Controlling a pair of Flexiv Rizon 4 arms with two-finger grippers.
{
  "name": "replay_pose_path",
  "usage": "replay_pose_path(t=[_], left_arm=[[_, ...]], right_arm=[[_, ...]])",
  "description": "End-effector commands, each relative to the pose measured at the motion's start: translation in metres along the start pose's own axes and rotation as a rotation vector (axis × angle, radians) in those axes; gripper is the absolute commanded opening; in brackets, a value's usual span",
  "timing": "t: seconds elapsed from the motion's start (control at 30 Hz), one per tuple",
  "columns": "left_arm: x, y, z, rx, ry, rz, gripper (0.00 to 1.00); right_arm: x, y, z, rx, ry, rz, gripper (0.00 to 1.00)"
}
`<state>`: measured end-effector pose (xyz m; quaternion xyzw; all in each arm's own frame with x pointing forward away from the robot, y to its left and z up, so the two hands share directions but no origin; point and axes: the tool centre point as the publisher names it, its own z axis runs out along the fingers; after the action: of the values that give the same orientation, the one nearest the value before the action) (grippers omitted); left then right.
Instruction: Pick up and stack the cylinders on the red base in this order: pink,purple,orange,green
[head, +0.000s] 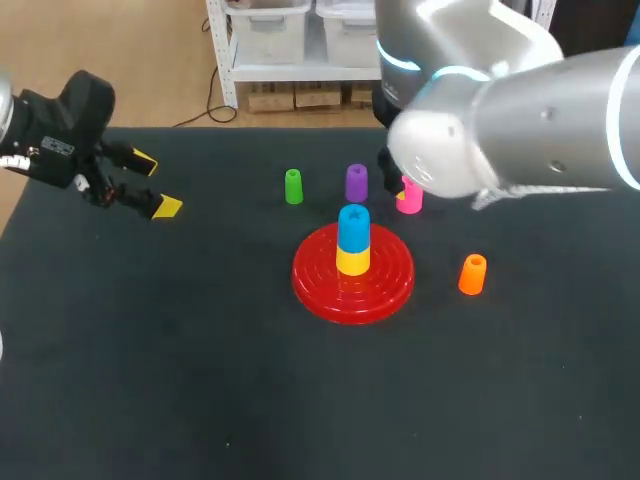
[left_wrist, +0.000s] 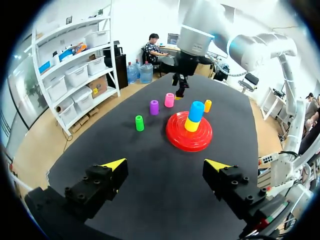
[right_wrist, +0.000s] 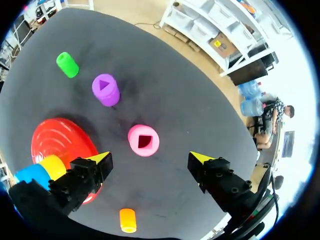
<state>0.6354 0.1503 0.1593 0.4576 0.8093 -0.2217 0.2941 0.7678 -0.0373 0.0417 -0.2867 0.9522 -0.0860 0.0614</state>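
Observation:
The red base (head: 380, 290) holds a yellow cylinder (head: 352, 262) with a blue one (head: 353, 228) on top. Behind it stand the green (head: 293, 186), purple (head: 356, 183) and pink (head: 411, 197) cylinders, and the orange one (head: 472, 274) is to its right. My right arm (head: 500, 130) hangs over the pink cylinder. In the right wrist view the right gripper (right_wrist: 151, 158) is open above the pink cylinder (right_wrist: 143, 140), which lies between the finger lines, untouched. My left gripper (head: 155, 185) is open and empty at the far left, well away from the base (left_wrist: 175, 137).
The purple cylinder (right_wrist: 105, 89) and green cylinder (right_wrist: 67, 65) stand beyond the pink one, and the orange cylinder (right_wrist: 127, 220) lies on the near side. The blue-and-yellow stack (right_wrist: 42, 170) is close beside the right gripper's finger. The dark table's edge (head: 200, 128) runs behind.

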Motion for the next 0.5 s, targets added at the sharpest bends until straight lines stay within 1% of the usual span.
replay_pose_path(t=[0.03, 0.3, 0.5], left_arm=[[0.0018, 0.0001, -0.0005, 0.001, -0.007, 0.003, 1.00], [0.0018, 0.0001, -0.0005, 0.001, -0.007, 0.003, 1.00], [0.0018, 0.0001, -0.0005, 0.001, -0.007, 0.003, 1.00]], right_arm=[[-0.0108, -0.0061, 0.0050, -0.067, 0.064, 0.027, 1.00], [-0.0099, -0.0057, 0.0121, -0.107, 0.061, 0.067, 1.00], [-0.0073, 0.0018, 0.0127, -0.163, -0.003, 0.082, 1.00]])
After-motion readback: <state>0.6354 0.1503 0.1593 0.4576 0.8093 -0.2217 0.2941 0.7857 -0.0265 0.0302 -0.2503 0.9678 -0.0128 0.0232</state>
